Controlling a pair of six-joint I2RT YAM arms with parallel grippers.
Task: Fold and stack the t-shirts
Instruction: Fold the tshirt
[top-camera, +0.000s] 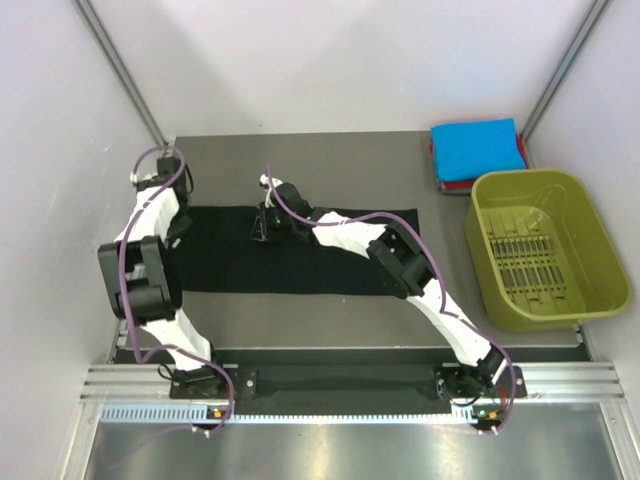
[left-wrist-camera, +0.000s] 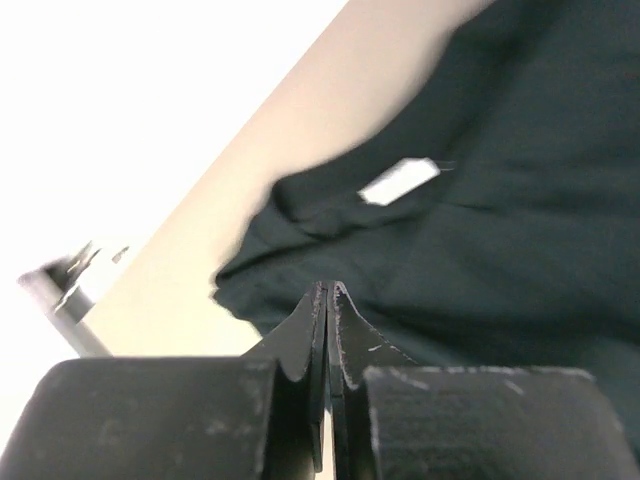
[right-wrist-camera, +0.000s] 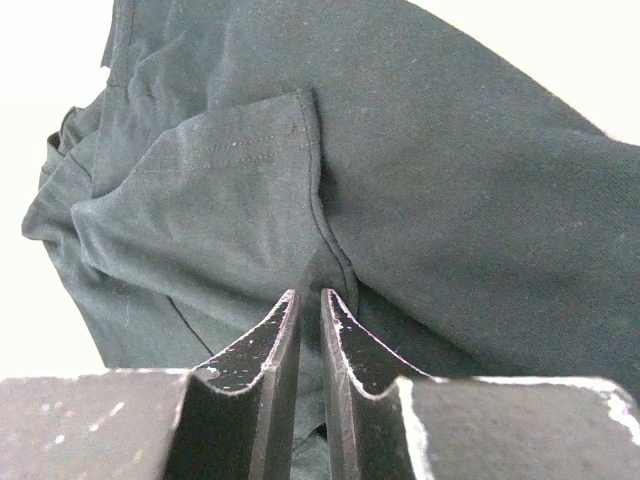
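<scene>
The black t-shirt (top-camera: 320, 250) lies as a long folded band across the middle of the table. My right gripper (top-camera: 262, 228) is over its far edge, left of centre. In the right wrist view its jaws (right-wrist-camera: 309, 297) stand a narrow slit apart with a ridge of the shirt (right-wrist-camera: 450, 200) pinched between the tips, beside a sleeve hem. My left gripper (top-camera: 182, 212) is at the shirt's left end. In the left wrist view it (left-wrist-camera: 329, 288) is shut and empty, above the collar with its white label (left-wrist-camera: 398, 180). A folded blue t-shirt (top-camera: 478, 148) lies on a red one (top-camera: 452, 184) at the far right.
An olive-green plastic basket (top-camera: 590, 240) stands at the right edge of the table, just in front of the folded stack. Grey walls close in left, right and behind. A metal rail (top-camera: 340, 380) carrying the arm bases runs along the near edge.
</scene>
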